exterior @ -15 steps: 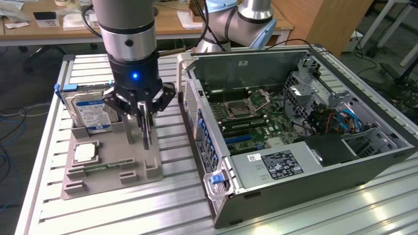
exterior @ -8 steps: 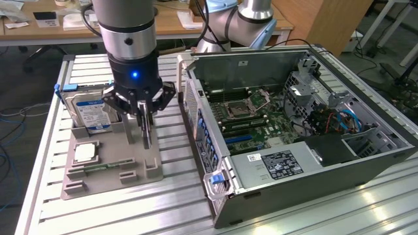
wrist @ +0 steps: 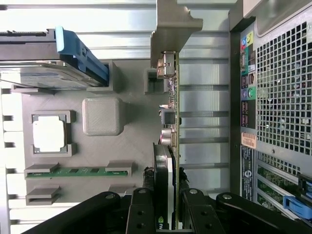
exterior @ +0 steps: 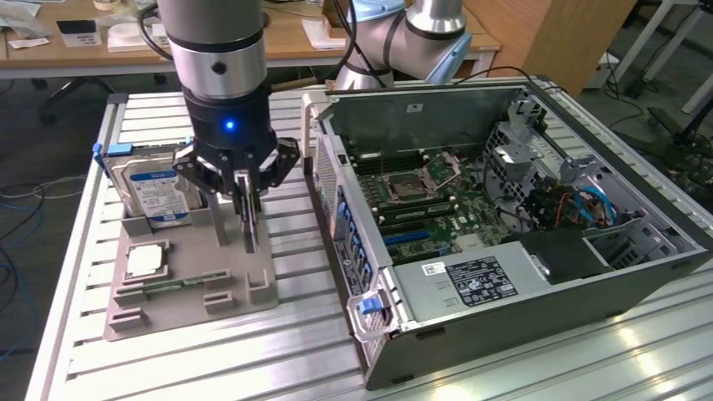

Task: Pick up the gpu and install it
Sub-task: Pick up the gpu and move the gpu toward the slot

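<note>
Bright and even in the exterior view. Glares white off the table at the lower right of the frame. Looks darker inside the computer case. Burns the table almost white in the wrist view, leaves the gripper in dark shade.

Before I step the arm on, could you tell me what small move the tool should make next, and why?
Probably a short, straight lift. The tool looks closed on the gpu, which stands on edge over the grey tray, beside the hard drive; lifting vertically should keep it clear of the tray's holders.
</note>
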`<state>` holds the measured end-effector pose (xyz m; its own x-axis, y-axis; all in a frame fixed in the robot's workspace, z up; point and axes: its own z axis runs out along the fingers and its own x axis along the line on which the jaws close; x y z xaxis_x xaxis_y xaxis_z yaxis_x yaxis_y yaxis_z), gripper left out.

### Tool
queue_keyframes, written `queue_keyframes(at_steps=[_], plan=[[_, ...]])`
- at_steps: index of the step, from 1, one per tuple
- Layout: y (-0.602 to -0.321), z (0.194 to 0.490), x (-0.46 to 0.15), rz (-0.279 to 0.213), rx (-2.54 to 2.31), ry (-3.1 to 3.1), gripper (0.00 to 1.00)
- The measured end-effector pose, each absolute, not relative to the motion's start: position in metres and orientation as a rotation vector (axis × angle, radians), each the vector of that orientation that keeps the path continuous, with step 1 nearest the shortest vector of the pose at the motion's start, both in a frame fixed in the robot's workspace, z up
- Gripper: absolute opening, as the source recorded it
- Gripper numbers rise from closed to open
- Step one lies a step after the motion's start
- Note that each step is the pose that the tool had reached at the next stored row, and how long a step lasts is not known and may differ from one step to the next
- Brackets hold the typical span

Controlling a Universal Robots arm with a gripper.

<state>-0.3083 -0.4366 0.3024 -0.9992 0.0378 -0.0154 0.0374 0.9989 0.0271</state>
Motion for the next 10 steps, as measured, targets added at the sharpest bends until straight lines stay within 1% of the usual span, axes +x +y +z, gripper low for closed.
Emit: queue_keyframes(at_steps=[10], plan=[[-0.4366, 0.3057, -0.3083, 0.042, 0.059, 3.125, 0.28]])
